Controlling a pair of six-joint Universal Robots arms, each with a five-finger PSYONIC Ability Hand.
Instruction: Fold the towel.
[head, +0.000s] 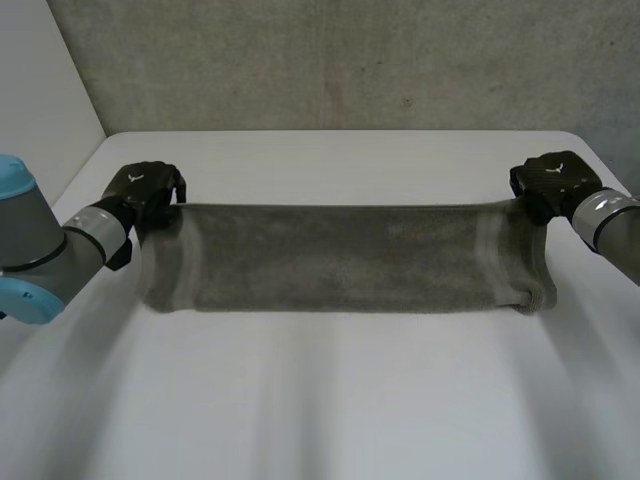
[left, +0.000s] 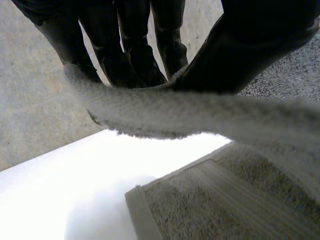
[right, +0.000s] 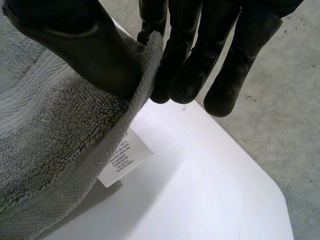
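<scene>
A grey towel (head: 340, 255) hangs stretched between my two hands over the white table (head: 320, 400), its lower edge near the tabletop. My left hand (head: 145, 190) pinches the towel's upper left corner; in the left wrist view the thumb (left: 250, 50) presses the towel's edge (left: 200, 115) against the fingers (left: 130, 55). My right hand (head: 550, 182) pinches the upper right corner; in the right wrist view the thumb (right: 85, 45) clamps the towel (right: 45, 140) against the fingers (right: 190, 65). A white label (right: 122, 157) hangs from the towel under that hand.
A grey wall (head: 340, 60) rises behind the table's far edge. The table's far right corner (right: 270, 190) lies just beyond my right hand, with grey floor (right: 285, 110) past it. A lower layer of towel (left: 225, 205) lies below my left hand.
</scene>
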